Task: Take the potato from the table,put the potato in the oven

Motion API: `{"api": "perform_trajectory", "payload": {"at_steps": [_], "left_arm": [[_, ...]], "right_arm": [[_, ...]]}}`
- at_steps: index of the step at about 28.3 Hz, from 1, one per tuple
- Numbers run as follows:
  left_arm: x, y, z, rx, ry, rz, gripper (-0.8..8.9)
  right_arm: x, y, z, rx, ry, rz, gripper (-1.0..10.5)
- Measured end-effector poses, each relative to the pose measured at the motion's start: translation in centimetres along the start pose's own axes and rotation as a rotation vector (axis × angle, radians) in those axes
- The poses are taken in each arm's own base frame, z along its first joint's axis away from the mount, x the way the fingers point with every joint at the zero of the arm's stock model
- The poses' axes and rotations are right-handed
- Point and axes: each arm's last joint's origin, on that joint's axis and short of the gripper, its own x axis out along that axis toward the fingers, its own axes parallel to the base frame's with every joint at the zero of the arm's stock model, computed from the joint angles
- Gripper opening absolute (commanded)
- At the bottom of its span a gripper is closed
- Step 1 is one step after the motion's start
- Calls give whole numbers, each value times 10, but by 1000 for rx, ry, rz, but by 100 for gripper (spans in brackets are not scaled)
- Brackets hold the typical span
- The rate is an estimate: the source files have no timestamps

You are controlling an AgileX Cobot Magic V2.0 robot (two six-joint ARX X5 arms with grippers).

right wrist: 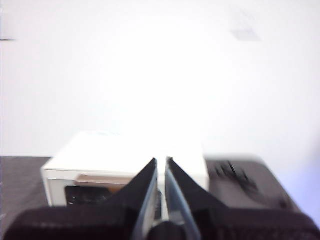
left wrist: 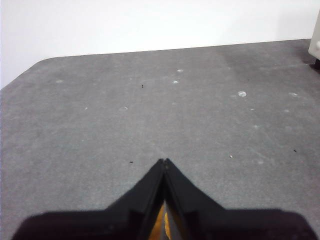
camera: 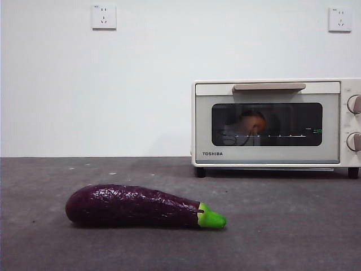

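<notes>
Purple and glossy, the eggplant (camera: 135,206) lies front-left on the table (camera: 293,226), with bare grey surface all around it. Behind, at right, we see the Toshiba oven (camera: 271,90) with its door closed against the wall; the potato (camera: 252,121) shows orange behind the glass. Our left gripper (left wrist: 164,161) is clenched over bare table. Our right gripper (right wrist: 161,161) looks nearly closed, empty, above the oven.
</notes>
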Motion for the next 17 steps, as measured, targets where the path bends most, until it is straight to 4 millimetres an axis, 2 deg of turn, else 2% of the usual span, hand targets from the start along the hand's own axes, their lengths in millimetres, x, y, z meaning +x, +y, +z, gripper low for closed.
{"api": "perform_trajectory", "payload": {"at_steps": [3,7,10,13,17], "left_arm": [[0,0,0,0,0,0,-4],[0,0,0,0,0,0,-4],[0,0,0,0,0,0,-4],[0,0,0,0,0,0,-4],[0,0,0,0,2,0,-4]], "right_arm": [[17,5,-25,-77,-52,82,33],[46,10,-71,-115,-39,151,33],[60,12,-103,-123,-44,186,33],[66,12,-133,-123,-46,165,33],[64,10,-167,-98,-7,45,33]]}}
